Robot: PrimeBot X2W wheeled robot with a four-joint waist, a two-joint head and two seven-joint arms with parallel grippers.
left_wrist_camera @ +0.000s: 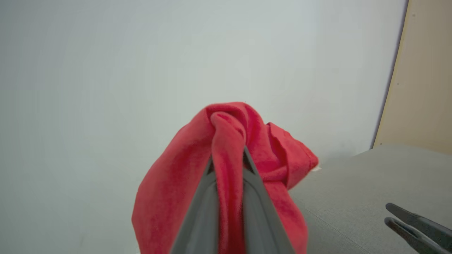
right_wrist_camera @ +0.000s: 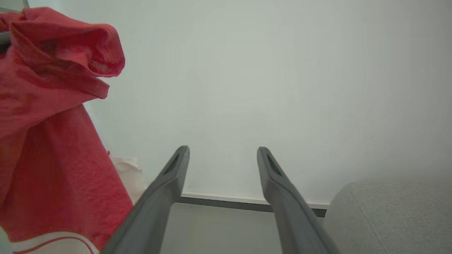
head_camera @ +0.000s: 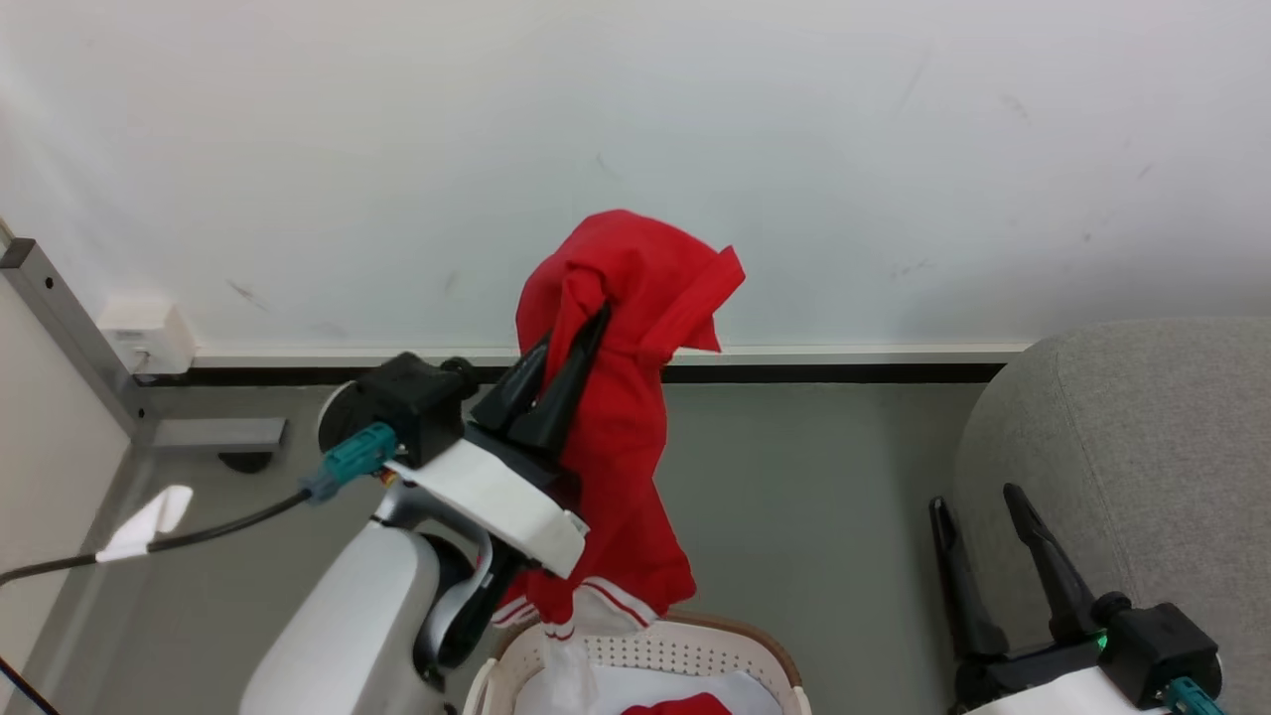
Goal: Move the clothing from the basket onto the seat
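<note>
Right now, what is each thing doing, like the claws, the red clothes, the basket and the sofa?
Left claw, shut on the red garment.
Right claw, open, holding nothing.
Red garment, bunched, hanging from the left claw, low end near the basket's rim.
Basket, upright, with a white sheet and more red cloth inside.
Sofa, on the right, apart from the garment.

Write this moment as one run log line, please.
left claw: shut on red garment, hanging over basket | right claw: open, empty, beside sofa
</note>
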